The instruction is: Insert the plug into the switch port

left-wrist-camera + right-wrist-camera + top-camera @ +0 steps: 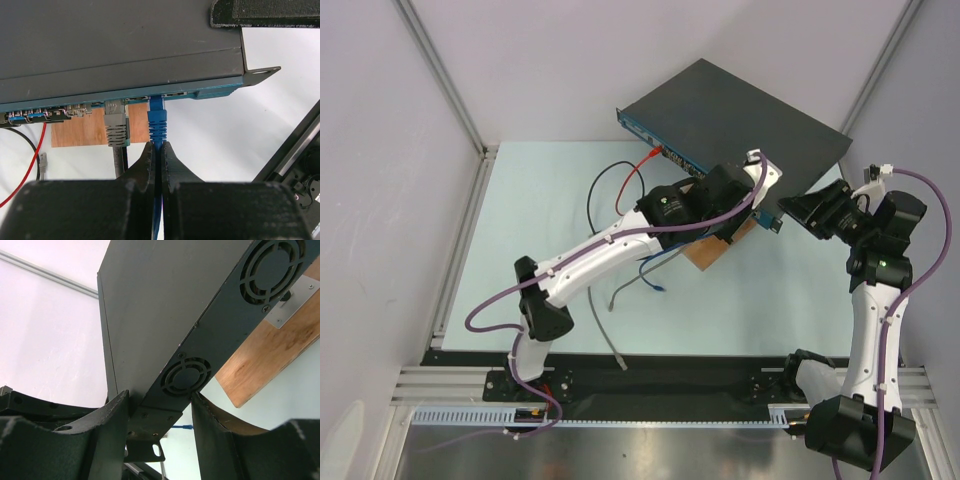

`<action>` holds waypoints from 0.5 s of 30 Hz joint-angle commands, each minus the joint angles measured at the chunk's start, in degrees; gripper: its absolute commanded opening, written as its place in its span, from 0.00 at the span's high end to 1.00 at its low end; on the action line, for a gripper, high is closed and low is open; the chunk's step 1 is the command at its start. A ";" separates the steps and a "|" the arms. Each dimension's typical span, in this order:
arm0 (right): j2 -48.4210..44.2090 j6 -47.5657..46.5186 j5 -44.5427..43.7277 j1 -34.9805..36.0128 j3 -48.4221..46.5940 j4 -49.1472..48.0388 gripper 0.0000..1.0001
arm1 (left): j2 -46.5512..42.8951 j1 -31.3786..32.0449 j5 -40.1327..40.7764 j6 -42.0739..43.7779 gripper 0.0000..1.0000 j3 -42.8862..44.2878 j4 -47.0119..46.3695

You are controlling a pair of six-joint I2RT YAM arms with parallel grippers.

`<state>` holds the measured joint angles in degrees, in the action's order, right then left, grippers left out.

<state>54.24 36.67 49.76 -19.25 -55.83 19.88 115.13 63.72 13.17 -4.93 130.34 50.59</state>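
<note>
The switch [730, 105] is a flat black box with a blue front strip [215, 93]. A blue plug [157, 119] stands with its front end inside a socket of that strip, right of a grey plug [116, 127]. My left gripper [156, 150] is shut on the blue cable just behind the plug's boot; in the top view it [738, 195] sits at the strip's right end. My right gripper [160, 407] is shut on the switch's corner [185, 375] by a fan vent, one finger on each face; it also shows in the top view [782, 218].
A brown wooden board [710, 255] lies under the switch's front, also in the left wrist view [82, 132]. Red [635, 180], black [603, 190], grey [615, 325] and blue [655, 278] cables trail over the pale mat. Enclosure walls stand left and right.
</note>
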 commanded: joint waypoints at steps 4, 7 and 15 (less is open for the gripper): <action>2.19 -1.33 7.11 7.47 2.22 -1.86 1.00 | 3.87 -2.11 -1.65 1.33 1.00 2.99 -24.57; 2.01 -1.42 7.19 7.38 2.13 -1.42 1.00 | 4.31 -2.11 -1.74 0.97 1.00 1.06 -24.75; 2.36 -1.68 7.55 7.47 2.04 -1.25 1.00 | 6.15 -2.55 -0.60 1.85 1.00 1.22 -25.54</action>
<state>54.04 36.88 48.88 -18.85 -55.75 19.79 115.59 63.42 11.84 -4.43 130.13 50.74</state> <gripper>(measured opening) 0.533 0.027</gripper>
